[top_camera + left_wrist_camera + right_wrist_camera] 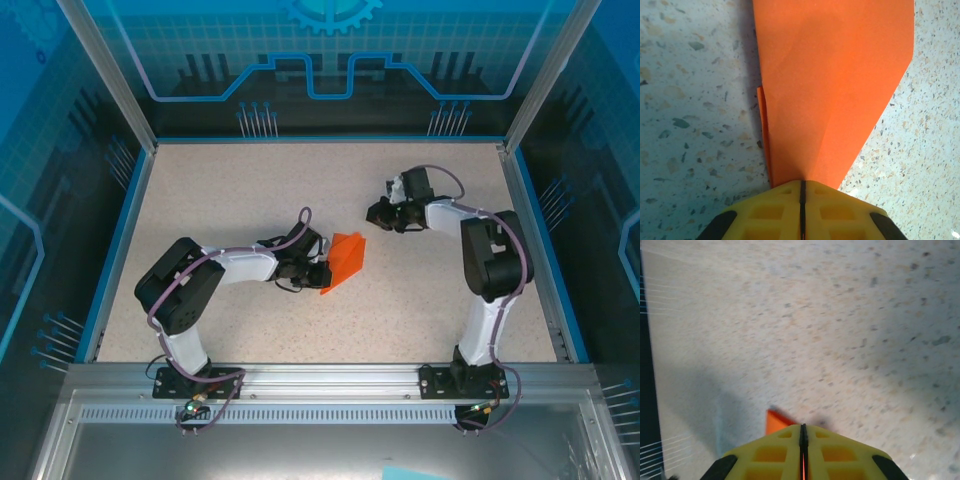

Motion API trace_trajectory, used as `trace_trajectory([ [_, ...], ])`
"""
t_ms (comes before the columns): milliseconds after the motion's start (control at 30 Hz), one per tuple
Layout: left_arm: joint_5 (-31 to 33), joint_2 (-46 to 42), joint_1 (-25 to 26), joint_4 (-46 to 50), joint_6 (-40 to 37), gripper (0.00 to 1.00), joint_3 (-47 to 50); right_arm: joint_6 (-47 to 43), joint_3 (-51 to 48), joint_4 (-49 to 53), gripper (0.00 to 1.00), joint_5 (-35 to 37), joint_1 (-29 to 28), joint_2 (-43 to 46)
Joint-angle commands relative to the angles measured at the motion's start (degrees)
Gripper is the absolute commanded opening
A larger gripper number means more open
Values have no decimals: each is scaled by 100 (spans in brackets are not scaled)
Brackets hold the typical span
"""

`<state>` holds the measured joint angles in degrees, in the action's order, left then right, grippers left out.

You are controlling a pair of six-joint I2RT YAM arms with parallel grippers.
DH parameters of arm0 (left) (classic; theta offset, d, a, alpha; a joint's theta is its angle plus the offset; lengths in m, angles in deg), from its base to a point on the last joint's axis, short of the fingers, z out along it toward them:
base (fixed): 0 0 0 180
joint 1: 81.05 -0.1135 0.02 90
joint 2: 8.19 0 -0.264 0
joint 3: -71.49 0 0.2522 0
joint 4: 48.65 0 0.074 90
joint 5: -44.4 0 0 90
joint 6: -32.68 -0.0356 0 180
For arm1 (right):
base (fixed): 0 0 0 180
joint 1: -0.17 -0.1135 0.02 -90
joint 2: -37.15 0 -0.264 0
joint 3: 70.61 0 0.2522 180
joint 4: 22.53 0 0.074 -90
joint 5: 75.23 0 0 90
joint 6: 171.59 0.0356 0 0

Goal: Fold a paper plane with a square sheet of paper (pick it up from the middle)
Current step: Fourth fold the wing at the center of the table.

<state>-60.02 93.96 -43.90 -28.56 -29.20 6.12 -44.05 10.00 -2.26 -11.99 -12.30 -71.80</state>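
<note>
The paper plane is a bright orange folded sheet, wide at the far end and tapering to a point near the table's middle. My left gripper is shut on its narrow end. In the left wrist view the orange paper fans out from between the closed yellow fingertips of that gripper, with one folded edge showing on its left. My right gripper hovers up and to the right of the plane, apart from it and shut. In the right wrist view a small orange corner peeks out beside this closed gripper.
The speckled beige table is bounded by a blue rim on the left, right and far sides. An aluminium rail holding both arm bases runs along the near edge. Slanted frame posts rise at the back corners.
</note>
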Motion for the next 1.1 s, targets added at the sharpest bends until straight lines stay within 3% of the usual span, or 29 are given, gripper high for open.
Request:
trace_trajectory([
  [0, -21, 244, 94, 1037, -149, 10, 186, 260, -399, -77, 11, -366, -272, 451],
  [333, -149, 162, 97, 958, -135, 10, 167, 1271, -995, -1124, 11, -521, -1186, 45],
  [833, -271, -163, 116, 909, -7, 10, 345, 647, -812, -453, 10, 86, -1249, -566],
  [1067, -125, -321, 375, 1132, 52, 10, 359, 436, -822, -178, 10, 441, -1227, -646],
])
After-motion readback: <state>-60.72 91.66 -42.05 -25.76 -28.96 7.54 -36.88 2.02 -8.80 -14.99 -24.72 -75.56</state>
